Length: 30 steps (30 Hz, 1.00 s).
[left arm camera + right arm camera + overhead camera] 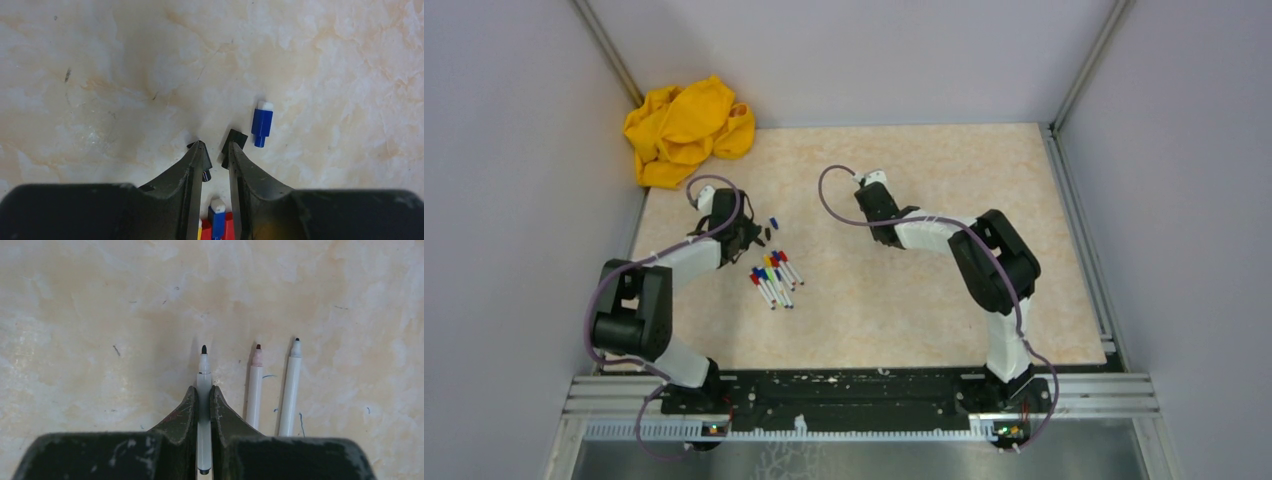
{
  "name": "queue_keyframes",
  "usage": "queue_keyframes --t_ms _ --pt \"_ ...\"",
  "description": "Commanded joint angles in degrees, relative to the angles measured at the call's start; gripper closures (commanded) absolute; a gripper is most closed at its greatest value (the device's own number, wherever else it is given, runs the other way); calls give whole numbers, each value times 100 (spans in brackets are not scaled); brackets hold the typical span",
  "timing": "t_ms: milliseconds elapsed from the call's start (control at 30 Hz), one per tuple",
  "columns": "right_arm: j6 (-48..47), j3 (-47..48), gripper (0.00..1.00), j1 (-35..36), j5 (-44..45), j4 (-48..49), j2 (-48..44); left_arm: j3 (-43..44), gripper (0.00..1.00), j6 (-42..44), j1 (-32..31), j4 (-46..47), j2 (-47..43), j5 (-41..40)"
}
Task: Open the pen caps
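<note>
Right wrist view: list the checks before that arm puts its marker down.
1. Black-tipped marker clamped in right gripper: ok.
2. Its cap off, tip bare: ok.
3. Two uncapped markers beside it lie apart from it: ok.
4. Left gripper open, black cap and blue cap loose on table: ok.
5. Marker's height above table: cannot tell.

Beige table (904, 300): clustered markers (774, 278), loose blue cap (262, 124), yellow cloth (686, 130)

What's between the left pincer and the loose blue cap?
One black cap, lying beside the left pincer tip, short of the blue cap. Left wrist view shows it.
</note>
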Motion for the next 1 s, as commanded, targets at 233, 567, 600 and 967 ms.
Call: queue_keyframes --t_ms 233,567,600,967 --pt "-194 -122 100 -164 571 221 -36 -168 67 -202 -75 56 -366 -134" --pt "-184 -227 83 -167 528 243 -63 -272 66 -264 -106 72 -424 -100" --pt "-185 -223 81 -164 520 243 -77 -287 66 -268 -106 81 -429 -97" --pt "-351 -259 73 -111 419 400 -321 -376 66 -304 -124 96 -541 -126"
